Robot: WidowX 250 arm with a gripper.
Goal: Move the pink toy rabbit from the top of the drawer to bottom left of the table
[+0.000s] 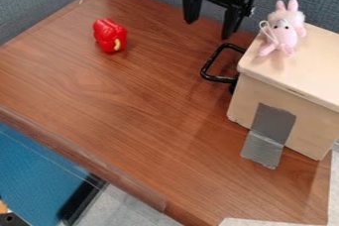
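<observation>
In the camera view, the pink toy rabbit [285, 32] sits on top of the drawer [301, 79], near its edge, off to the right of the gripper [209, 29]. The step in hand is, I judge, the pick: lift enough to clear the wooden top, cross to the rabbit, come down over its soft body and close gently, minding the thin pale loop at its side, which could snag. The long ears look a poorer hold than the torso. Afterwards, a high carry past the black handle [218, 78], just below the gripper, would suit, with the red toy pepper [110, 35] well apart on the gripper's left on the table [132, 96].

The gripper's two fingers stand wide apart, with nothing held between them and no contact with the rabbit.
</observation>
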